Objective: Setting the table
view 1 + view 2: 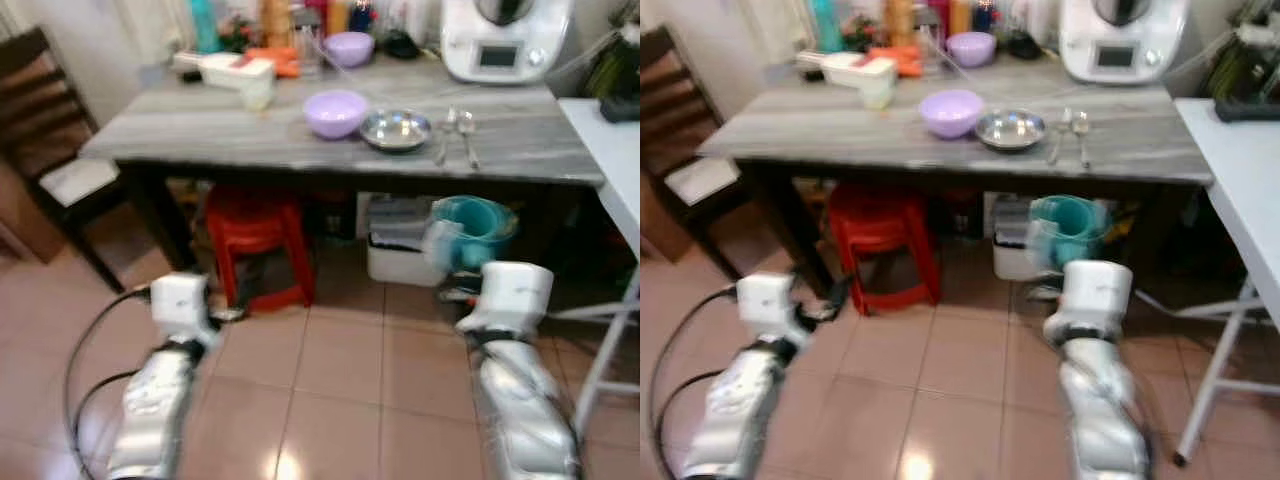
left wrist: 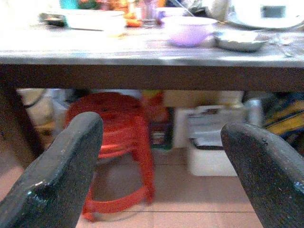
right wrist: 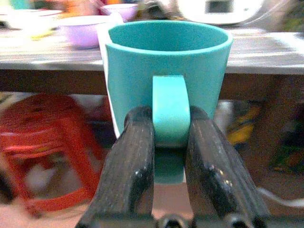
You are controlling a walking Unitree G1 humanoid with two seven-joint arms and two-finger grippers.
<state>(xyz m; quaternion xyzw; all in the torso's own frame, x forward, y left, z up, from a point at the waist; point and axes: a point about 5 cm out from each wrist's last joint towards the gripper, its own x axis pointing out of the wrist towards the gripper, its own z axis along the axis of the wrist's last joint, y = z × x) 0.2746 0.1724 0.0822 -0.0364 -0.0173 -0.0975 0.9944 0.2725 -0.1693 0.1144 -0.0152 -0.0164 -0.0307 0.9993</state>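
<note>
Two arms reach forward in the left eye view, short of the worktop (image 1: pixel 200 130), and the right claw (image 1: pixel 470 235) carries a teal mug (image 1: pixel 478 228) held up, above the worktop's height, probably because the robot has yet to close in and lower it to the setting. Beyond that claw sit a lilac bowl (image 1: pixel 335 112), a shallow steel dish (image 1: pixel 395 129) just beside it and two spoons (image 1: pixel 457 135) laid side by side, so the mug most likely belongs near them; both vessels look empty, though blur hides detail. The right eye view shows the same layout, with a red stool (image 1: pixel 880 240) under the worktop ahead of the left arm. In the left wrist view the left claw (image 2: pixel 161 175) stands wide open with nothing between its fingers (image 2: pixel 61 175), facing the stool and the worktop's edge above it, free for a later item. In the right wrist view the right claw's fingers (image 3: pixel 130 166) pinch the mug's handle (image 3: pixel 170 111) from both sides, keeping the mug upright with its mouth up; part of its inside can be seen from here.
</note>
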